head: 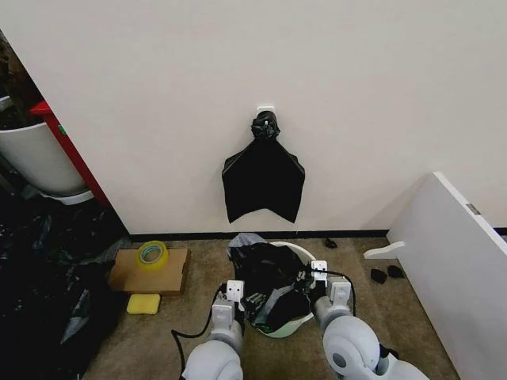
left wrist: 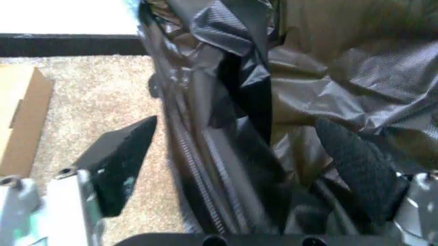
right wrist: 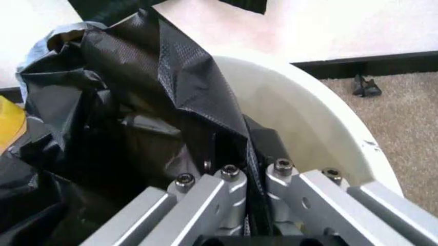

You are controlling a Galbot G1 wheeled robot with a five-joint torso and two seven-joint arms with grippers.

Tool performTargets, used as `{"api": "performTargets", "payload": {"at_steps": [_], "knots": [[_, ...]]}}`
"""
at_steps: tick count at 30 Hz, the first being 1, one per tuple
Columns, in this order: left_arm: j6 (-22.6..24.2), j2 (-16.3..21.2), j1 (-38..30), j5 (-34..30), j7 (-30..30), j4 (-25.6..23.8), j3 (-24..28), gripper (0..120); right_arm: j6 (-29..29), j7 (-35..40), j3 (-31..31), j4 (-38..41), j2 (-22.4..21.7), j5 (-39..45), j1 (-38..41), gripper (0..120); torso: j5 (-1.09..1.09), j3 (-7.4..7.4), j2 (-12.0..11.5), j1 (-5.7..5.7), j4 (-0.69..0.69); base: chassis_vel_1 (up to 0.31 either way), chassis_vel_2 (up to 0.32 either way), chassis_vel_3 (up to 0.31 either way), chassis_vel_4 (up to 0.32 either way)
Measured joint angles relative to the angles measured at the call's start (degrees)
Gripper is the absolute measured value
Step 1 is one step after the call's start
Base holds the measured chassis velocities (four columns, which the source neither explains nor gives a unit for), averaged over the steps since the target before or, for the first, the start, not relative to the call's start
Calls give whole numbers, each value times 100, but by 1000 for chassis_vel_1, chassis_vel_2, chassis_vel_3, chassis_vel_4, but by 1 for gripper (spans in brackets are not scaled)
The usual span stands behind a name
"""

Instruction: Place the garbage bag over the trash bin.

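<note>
The trash bin is a round white bucket standing on the carpet just in front of me; its inner wall faces the right wrist camera. The garbage bag, black and wrinkly, bunches up over and inside the bin's mouth. My right gripper is at the bin's right rim, its metal fingers shut on a fold of the bag. My left gripper is at the bin's left side and stands open, with a fold of the bag running between its spread fingers.
A flat black bag bundle hangs on the wall behind the bin. To the left lie a cardboard box, a yellow tape roll, a yellow sponge and a heap of black plastic. A white board leans at the right.
</note>
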Motion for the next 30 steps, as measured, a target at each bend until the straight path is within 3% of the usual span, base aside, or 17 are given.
{"api": "performTargets", "payload": {"at_steps": [12, 16, 18, 21, 24, 30], "knots": [[336, -307, -269, -70, 7, 414, -33, 50, -11, -23, -21, 27, -10, -46, -33, 0, 0, 0, 0, 0, 0, 0, 0, 0, 0], [532, -327, -340, -95, -124, 494, -94, 29, -12, -29, -20, 35, -22, -85, -66, 0, 0, 0, 0, 0, 0, 0, 0, 0, 0], [582, -346, -365, -116, -201, 525, -117, 25, -12, -35, -20, 33, -23, -102, -70, 0, 1, -1, 0, 0, 0, 0, 0, 0, 0], [710, -367, -411, -207, -352, 570, -176, 11, 37, -79, -31, 15, -27, -172, -70, 0, 0, 0, 0, 0, 1, 0, 0, 0, 0], [730, -337, -413, -274, -351, 527, -224, 5, 127, -133, -51, 2, -30, -246, -75, 0, -4, 0, 0, 0, -1, 0, 0, 0, 0], [755, -170, -361, -501, -318, 314, -404, 5, 363, -266, -103, -11, -32, -442, -126, 0, 1, 0, 0, 0, -1, 0, 0, 0, 0]]}}
